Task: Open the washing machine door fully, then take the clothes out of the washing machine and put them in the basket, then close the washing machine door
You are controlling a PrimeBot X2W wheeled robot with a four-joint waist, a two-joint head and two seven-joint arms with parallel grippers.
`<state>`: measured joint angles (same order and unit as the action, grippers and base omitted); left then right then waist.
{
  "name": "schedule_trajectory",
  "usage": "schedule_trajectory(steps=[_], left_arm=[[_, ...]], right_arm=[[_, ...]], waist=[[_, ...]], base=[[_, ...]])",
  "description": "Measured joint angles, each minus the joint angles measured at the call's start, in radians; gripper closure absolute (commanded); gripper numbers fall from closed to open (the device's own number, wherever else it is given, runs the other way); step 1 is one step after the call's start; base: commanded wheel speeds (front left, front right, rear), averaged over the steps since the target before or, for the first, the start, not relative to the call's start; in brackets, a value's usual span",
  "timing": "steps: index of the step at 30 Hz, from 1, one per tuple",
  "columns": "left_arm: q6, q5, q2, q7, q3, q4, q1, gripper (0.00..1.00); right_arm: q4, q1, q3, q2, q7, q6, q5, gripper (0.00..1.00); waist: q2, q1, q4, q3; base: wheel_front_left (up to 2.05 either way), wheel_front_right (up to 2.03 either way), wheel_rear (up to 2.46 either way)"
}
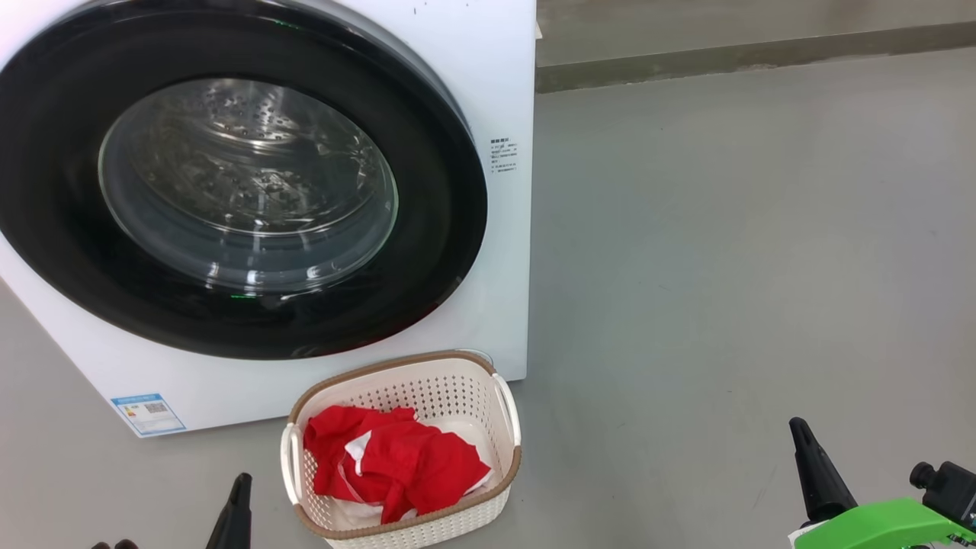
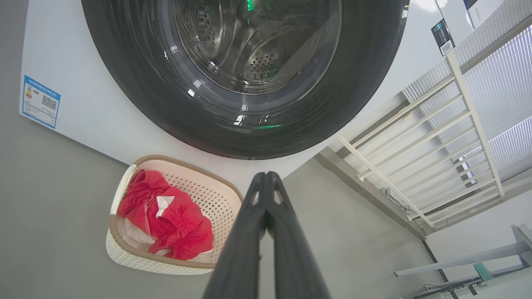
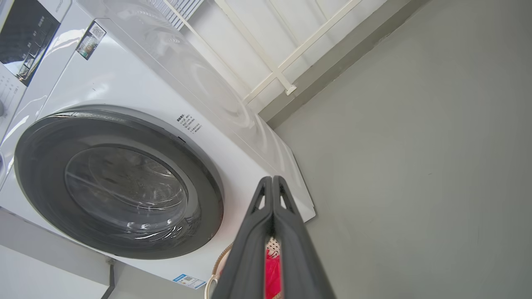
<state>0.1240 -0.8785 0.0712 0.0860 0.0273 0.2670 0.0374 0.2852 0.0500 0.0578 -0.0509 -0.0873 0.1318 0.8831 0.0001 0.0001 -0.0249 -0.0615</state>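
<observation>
**Left gripper** (image 2: 266, 176): two dark fingers pressed together at the tips, holding nothing.

**Right gripper** (image 3: 272, 179): fingers likewise together at the tips, empty; a thin slit lower down between them showed red cloth behind.

**Washing machine door** (image 1: 248, 187): shut flush against the washing machine (image 1: 503, 69). It stood beyond both sets of fingertips and apart from them. The perforated steel drum was visible through the glass.

**Basket** (image 1: 427, 393): upright on the grey floor (image 1: 724, 267), just in front of the machine's lower front edge. It sat just beside the left fingers, on their inner side, and well apart from the right fingers.

**Clothes** (image 1: 396, 461): red fabric with white panels, heaped inside the basket below its rim, touching neither pair of fingers.

**Blue label** (image 1: 149, 412): stuck on the machine's lower front corner, beyond the left fingers.
</observation>
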Motion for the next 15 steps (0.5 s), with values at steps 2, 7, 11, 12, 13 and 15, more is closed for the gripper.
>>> schedule_trajectory(steps=[2, 7, 11, 12, 13, 15], left_arm=[[0.000, -0.022, -0.001, -0.007, 0.001, 0.000, -0.002, 1.00], [0.000, -0.073, -0.002, -0.023, 0.004, 0.000, -0.003, 1.00], [0.000, -0.111, -0.002, -0.033, 0.006, 0.000, -0.009, 1.00], [0.000, -0.124, -0.003, -0.034, 0.006, 0.000, -0.014, 1.00], [0.000, -0.135, -0.003, -0.038, 0.007, 0.000, -0.019, 1.00], [0.000, -0.156, -0.006, -0.042, 0.008, 0.000, -0.022, 1.00]], right_arm=[[0.000, 0.000, 0.002, 0.000, 0.003, 0.000, 0.015, 1.00], [-0.001, -0.017, 0.008, 0.000, 0.019, 0.000, 0.067, 1.00], [-0.001, -0.017, 0.018, 0.001, 0.028, 0.000, 0.117, 1.00], [-0.001, -0.018, 0.021, 0.001, 0.032, 0.000, 0.123, 1.00], [-0.001, -0.019, 0.022, 0.001, 0.037, 0.000, 0.130, 1.00], [-0.002, -0.020, 0.023, 0.002, 0.041, 0.000, 0.155, 1.00]], waist=[[0.0000, 0.0000, 0.001, 0.002], [0.0000, 0.0000, 0.003, 0.007], [0.0000, 0.0000, 0.004, 0.010], [0.0000, 0.0000, 0.004, 0.011], [0.0000, 0.0000, 0.005, 0.012], [0.0000, 0.0000, 0.005, 0.014]], base=[[0.00, 0.00, 0.00], [0.00, 0.00, 0.00], [0.00, 0.00, 0.00], [0.00, 0.00, 0.00], [0.00, 0.00, 0.00], [0.00, 0.00, 0.00]])
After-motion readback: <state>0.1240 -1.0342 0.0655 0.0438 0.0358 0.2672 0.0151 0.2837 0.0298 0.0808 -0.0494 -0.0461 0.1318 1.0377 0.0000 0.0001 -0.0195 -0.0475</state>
